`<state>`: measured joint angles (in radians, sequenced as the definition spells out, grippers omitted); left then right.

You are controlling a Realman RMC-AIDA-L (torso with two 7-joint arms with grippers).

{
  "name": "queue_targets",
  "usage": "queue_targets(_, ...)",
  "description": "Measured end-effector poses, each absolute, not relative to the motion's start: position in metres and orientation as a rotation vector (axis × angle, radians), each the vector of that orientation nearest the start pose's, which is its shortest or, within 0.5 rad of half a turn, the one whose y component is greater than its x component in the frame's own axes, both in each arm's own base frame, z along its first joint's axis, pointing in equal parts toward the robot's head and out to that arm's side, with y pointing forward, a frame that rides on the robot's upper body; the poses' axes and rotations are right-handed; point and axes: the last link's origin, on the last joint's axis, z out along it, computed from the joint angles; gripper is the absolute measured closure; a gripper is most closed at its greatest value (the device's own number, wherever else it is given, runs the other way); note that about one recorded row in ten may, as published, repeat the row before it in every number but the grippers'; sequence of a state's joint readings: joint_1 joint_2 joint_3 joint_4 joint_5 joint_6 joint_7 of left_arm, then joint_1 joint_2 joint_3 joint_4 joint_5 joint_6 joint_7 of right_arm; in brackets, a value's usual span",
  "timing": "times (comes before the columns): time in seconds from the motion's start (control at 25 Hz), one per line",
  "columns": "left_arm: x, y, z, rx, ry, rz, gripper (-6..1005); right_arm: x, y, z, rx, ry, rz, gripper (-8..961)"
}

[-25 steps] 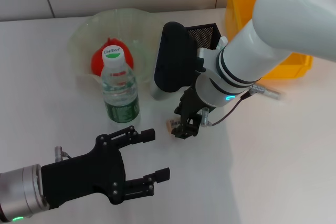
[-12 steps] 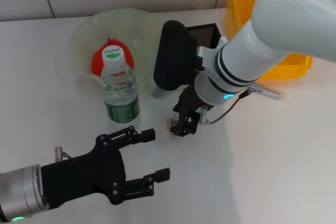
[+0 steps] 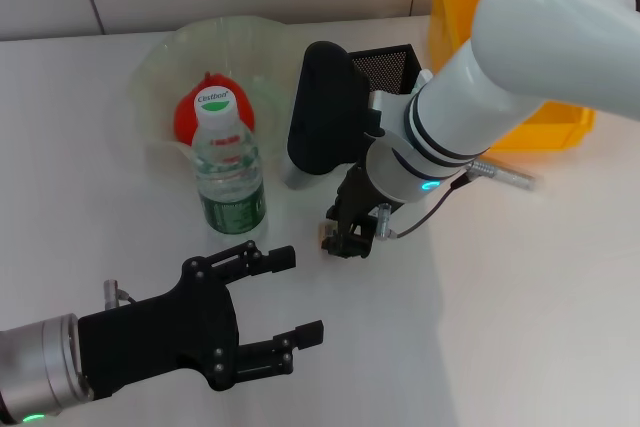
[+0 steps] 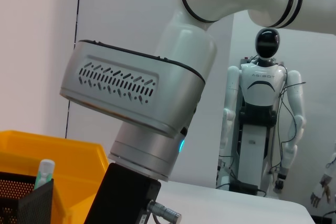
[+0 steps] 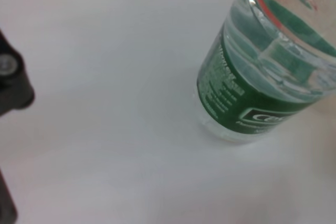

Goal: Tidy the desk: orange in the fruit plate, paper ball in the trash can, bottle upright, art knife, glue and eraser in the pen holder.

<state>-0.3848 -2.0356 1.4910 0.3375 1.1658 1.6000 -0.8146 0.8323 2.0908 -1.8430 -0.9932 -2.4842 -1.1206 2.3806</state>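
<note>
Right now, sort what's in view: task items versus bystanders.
Task items:
- orange in the fruit plate
- bottle, upright
- pen holder
- small item at the right gripper
- left gripper, open, idle near the front

Bystanders:
- yellow bin
- humanoid robot in the background

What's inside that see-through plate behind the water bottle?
An orange sits in the fruit plate, partly hidden by the upright bottle in front. The plate's right side is covered by the right arm, so anything there can't be seen.
</note>
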Motion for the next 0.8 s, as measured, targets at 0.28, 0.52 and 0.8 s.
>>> queue_targets(0.28,-0.257,0.246,-0.062,-2.773,-0.266,-1.097,214,0.135,0.366,-0.109,-2.815,0.196,-0.63,703)
queue_targets(0.52,-0.258,0.246,-0.062,-2.773,-0.269,-1.097,214,0.127,0.364,-0.1,-2.816,0.209,-0.574,703)
queue_targets(0.8,-0.257,0.246,-0.061,-2.771,-0.264,-1.107,215,0.105,0.366,-0.045,-2.762,0.285,-0.342,702)
